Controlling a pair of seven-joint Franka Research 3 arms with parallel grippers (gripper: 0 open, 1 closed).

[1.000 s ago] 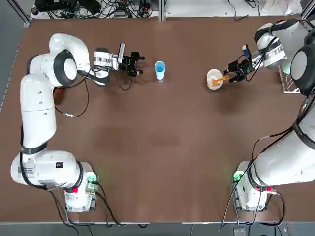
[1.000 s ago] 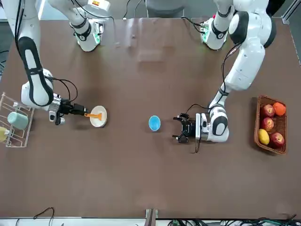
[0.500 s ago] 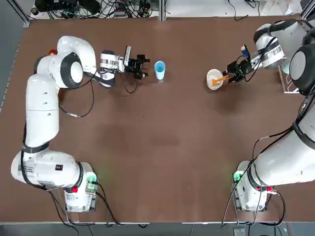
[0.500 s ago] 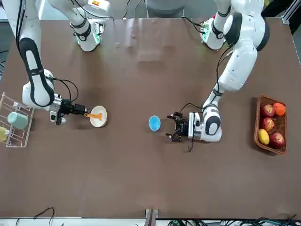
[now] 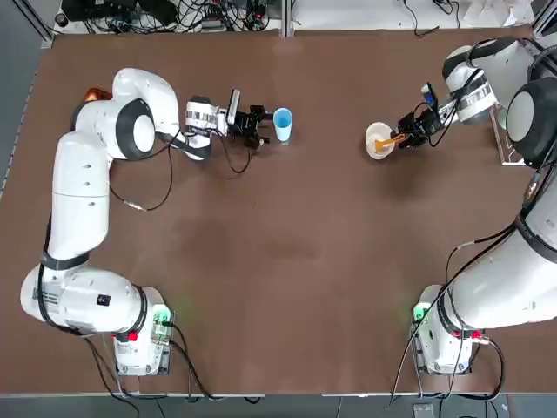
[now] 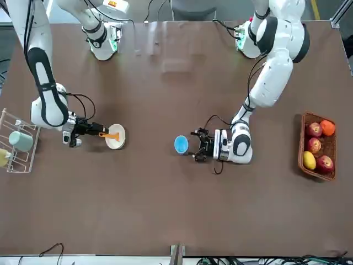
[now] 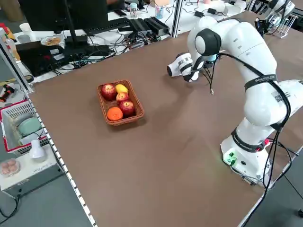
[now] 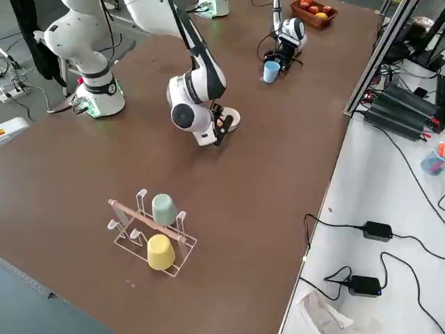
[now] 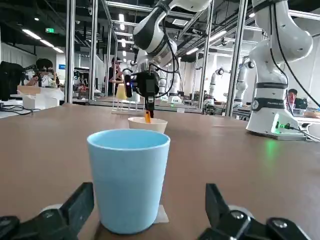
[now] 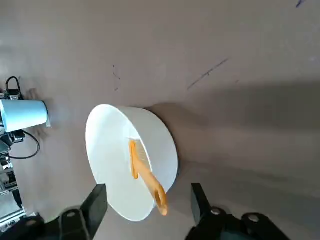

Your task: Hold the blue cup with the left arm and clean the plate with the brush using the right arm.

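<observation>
The blue cup (image 5: 283,124) stands upright at the far middle of the table. My left gripper (image 5: 263,124) is low beside it and open, and the cup (image 9: 129,180) sits just in front of its spread fingertips (image 9: 82,200), ungripped. The white plate (image 5: 377,140) is far right, and the orange brush (image 5: 389,139) rests in it with its handle out over the rim. My right gripper (image 5: 407,135) is open beside the plate. In the right wrist view the handle end of the brush (image 10: 146,176) lies between the spread fingers (image 10: 96,201), which do not touch it.
A wire rack (image 8: 149,233) by the right arm holds a pale teal cup (image 8: 164,207) and a yellow cup (image 8: 160,252). A basket of fruit (image 6: 316,145) sits on the left arm's side. Cables trail on the table from both wrists.
The left gripper has slid along the table toward the blue cup and now reaches it. The right gripper has shifted slightly nearer the plate. Cup, plate and brush have not moved.
</observation>
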